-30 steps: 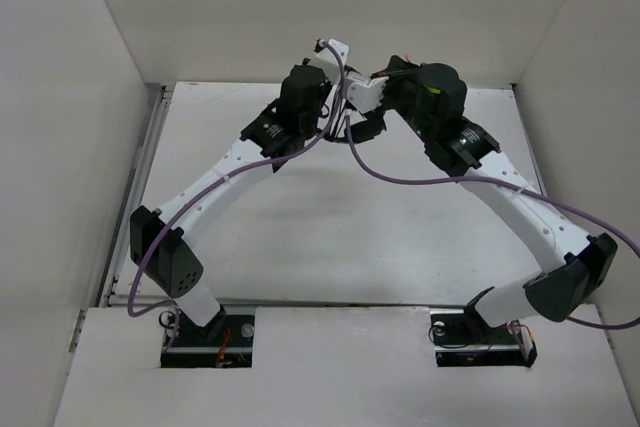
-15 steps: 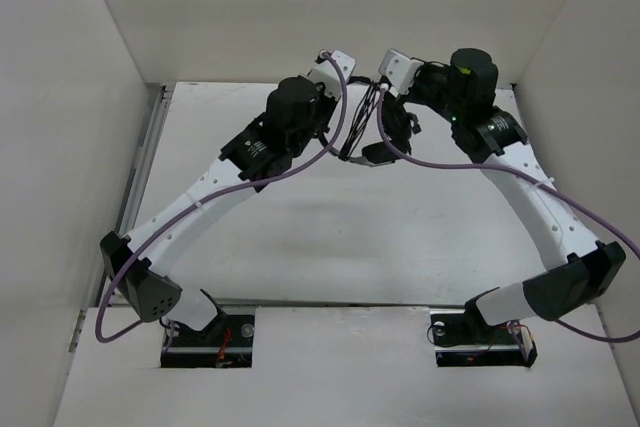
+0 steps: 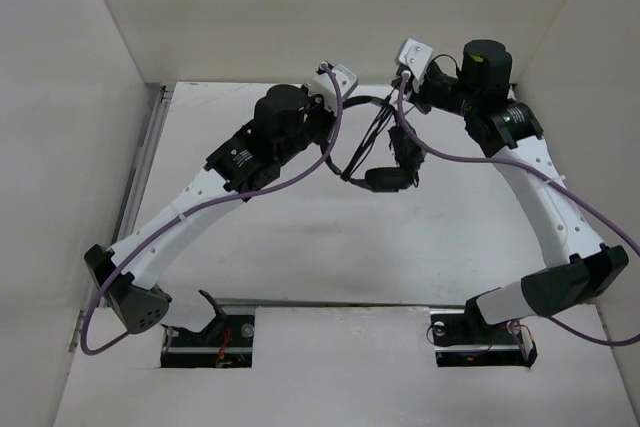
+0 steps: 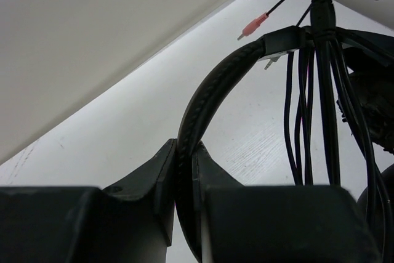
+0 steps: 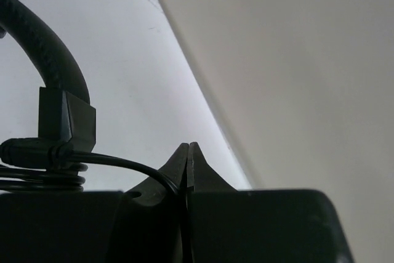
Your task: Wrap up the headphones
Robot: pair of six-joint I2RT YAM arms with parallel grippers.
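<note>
Over the tabletop [image 3: 300,237], the headphones [image 3: 385,178] hang between my arms. My left gripper [image 4: 183,152] is clamped on the headband [image 4: 203,90], and my right gripper [image 5: 188,149] is pinched together on the cable [image 4: 325,109]. Earcups mostly cut off up close, tiny pink plug [image 4: 254,27] up top.

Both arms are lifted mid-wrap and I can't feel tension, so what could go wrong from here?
1. The right fingers pinch only the thin cable; a hard pull could slip it free and slacken the coils.
2. The left fingers clamp just the headband while the rest of the headphones dangles above the table; a twist might drop it.
3. The loose plug could snag on the hanging loops.
</note>
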